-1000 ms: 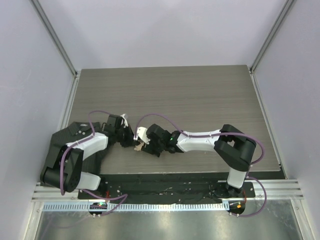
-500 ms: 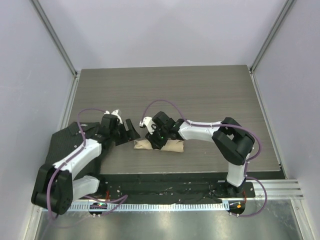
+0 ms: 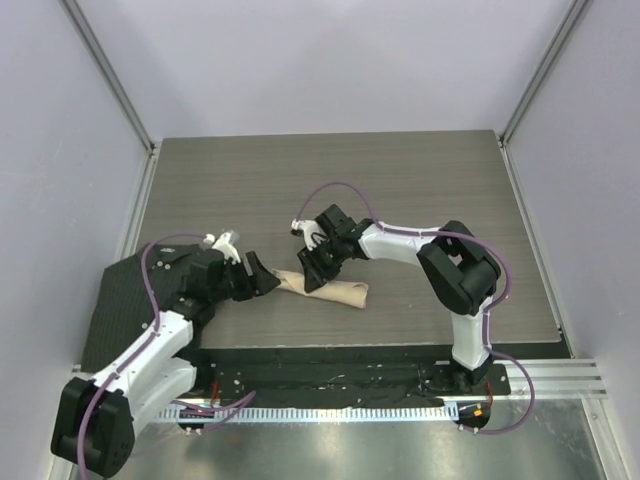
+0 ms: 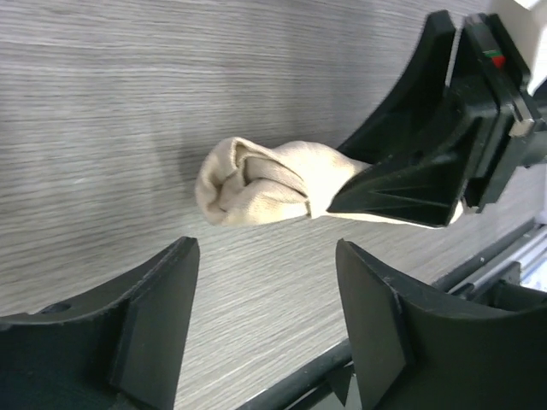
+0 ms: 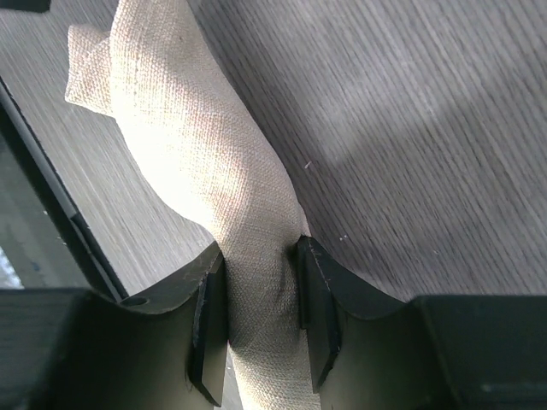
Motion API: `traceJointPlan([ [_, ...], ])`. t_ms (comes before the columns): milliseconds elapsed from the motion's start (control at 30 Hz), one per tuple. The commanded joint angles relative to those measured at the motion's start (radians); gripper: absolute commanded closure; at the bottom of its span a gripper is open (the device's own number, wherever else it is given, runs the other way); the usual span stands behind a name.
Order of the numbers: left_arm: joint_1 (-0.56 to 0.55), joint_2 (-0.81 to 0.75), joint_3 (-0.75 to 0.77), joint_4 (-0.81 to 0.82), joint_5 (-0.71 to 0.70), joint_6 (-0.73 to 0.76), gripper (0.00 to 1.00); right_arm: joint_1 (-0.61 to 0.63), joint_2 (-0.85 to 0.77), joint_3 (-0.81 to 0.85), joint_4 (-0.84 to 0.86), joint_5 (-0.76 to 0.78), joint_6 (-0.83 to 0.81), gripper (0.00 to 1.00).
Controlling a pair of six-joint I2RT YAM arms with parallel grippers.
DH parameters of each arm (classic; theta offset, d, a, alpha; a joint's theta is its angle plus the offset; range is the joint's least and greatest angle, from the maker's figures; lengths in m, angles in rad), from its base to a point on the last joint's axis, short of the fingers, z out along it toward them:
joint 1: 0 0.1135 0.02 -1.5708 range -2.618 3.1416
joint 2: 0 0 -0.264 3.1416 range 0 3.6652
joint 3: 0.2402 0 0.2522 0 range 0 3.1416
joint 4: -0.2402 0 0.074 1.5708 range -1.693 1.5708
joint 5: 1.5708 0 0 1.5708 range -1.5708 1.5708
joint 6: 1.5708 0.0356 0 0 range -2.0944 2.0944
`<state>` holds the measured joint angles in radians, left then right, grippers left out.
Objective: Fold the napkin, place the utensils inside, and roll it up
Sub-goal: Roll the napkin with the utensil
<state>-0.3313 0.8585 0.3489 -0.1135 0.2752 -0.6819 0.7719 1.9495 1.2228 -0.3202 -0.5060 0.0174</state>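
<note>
The beige napkin [image 3: 342, 293] lies rolled into a tight tube on the wooden table, its twisted end [image 4: 252, 181] facing my left gripper. My right gripper [image 3: 318, 268] comes down on the roll near its left part. Its jaws are shut on the napkin [image 5: 197, 145], and the cloth bulges between the two pads [image 5: 309, 299]. My left gripper [image 3: 262, 281] stands open just left of the roll, a short gap away, with only bare table between its fingers [image 4: 162, 299]. In the left wrist view the right gripper [image 4: 427, 162] covers the roll's far part. The utensils are hidden.
A dark ribbed cloth [image 3: 120, 300] lies at the table's left edge under my left arm. The table's black front strip [image 3: 330, 355] runs close below the roll. Grey walls close in the table [image 3: 400, 190] on three sides.
My left gripper has opened, let go and risen a little. My right gripper has shut on the rolled napkin, which now lies on the table, slightly slanted.
</note>
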Motion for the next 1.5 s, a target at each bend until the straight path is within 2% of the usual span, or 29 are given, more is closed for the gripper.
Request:
traceJointPlan([
  [0, -0.011, 0.034, -0.004, 0.094, 0.036, 0.001, 0.32, 0.007, 0.072, -0.031, -0.148, -0.006, 0.030, 0.59],
  [67, -0.011, 0.062, 0.001, 0.098, 0.029, 0.005, 0.36, 0.007, 0.069, -0.031, -0.148, -0.008, 0.030, 0.60],
  [500, -0.011, 0.157, 0.015, 0.175, 0.001, 0.024, 0.37, 0.007, 0.075, -0.043, -0.149, -0.020, 0.027, 0.60],
  [600, -0.011, 0.191, 0.013, 0.186, 0.007, 0.027, 0.40, 0.007, 0.078, -0.039, -0.149, -0.035, 0.033, 0.60],
  [733, -0.012, 0.217, 0.010, 0.199, 0.007, 0.027, 0.49, 0.004, 0.086, -0.034, -0.149, -0.043, 0.041, 0.60],
  [833, -0.012, 0.220, 0.006, 0.201, -0.013, 0.025, 0.50, 0.004, 0.089, -0.034, -0.149, -0.052, 0.039, 0.60],
  [1167, -0.012, 0.249, -0.021, 0.285, -0.004, 0.038, 0.44, 0.006, 0.083, -0.046, -0.154, -0.046, 0.035, 0.59],
  [1433, -0.012, 0.303, -0.030, 0.356, 0.010, 0.047, 0.59, 0.006, 0.069, -0.016, -0.194, -0.039, 0.012, 0.57],
  [1467, -0.012, 0.307, -0.028, 0.359, 0.013, 0.048, 0.68, 0.006, 0.074, -0.014, -0.197, -0.037, 0.013, 0.57],
])
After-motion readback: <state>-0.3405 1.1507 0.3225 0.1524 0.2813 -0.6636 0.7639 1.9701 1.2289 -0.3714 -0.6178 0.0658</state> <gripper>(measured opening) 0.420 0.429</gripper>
